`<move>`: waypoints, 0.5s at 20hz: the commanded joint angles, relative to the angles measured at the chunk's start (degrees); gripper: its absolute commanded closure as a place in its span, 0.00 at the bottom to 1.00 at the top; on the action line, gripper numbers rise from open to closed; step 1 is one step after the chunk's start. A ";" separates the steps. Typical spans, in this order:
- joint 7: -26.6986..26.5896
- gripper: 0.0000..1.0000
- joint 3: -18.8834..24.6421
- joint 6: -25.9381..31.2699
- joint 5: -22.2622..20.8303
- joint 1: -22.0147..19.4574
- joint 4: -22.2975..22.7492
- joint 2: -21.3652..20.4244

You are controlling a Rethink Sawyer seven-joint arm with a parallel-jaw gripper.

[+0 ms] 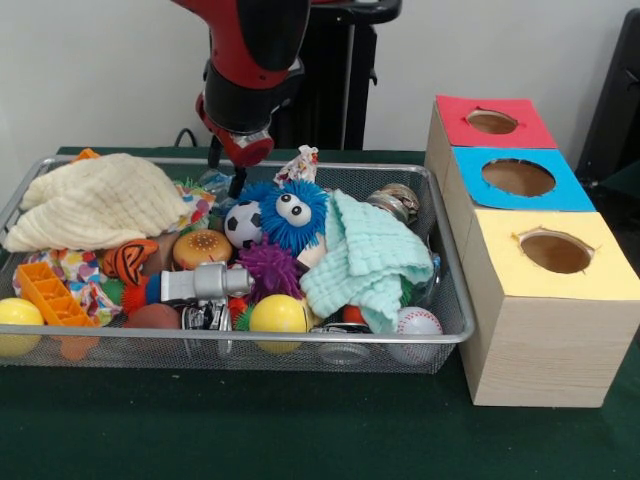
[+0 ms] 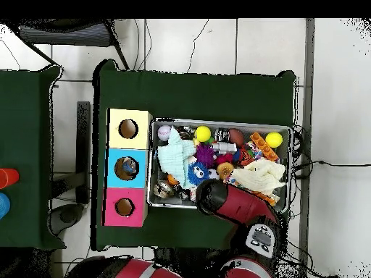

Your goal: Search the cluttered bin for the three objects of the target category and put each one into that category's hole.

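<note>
Filling the bin (image 1: pixel 452 335), two yellow balls (image 1: pixel 278 314), two cloths (image 1: pixel 100 200), pincer (image 1: pixel 226 168) state unclear.

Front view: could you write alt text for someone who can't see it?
A red and black robot arm hangs over a wire mesh bin crammed with balls, cloths and toys. Beside it stands a wooden box with red, blue and yellow holed tops.

You have a wire-mesh metal bin (image 1: pixel 440 335) on matt green cloth (image 1: pixel 300 430). At its 10 o'clock lies a soft woven cream cloth (image 1: pixel 100 200); at 3 o'clock stands the wood-grain box (image 1: pixel 540 340), topped with matt coloured paper.
</note>
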 commanded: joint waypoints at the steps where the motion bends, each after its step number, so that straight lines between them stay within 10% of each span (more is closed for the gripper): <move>1: 1.71 0.00 6.16 6.83 -1.19 -1.37 -2.08 3.10; 10: 3.81 0.00 11.66 -5.62 1.05 -5.95 1.20 4.77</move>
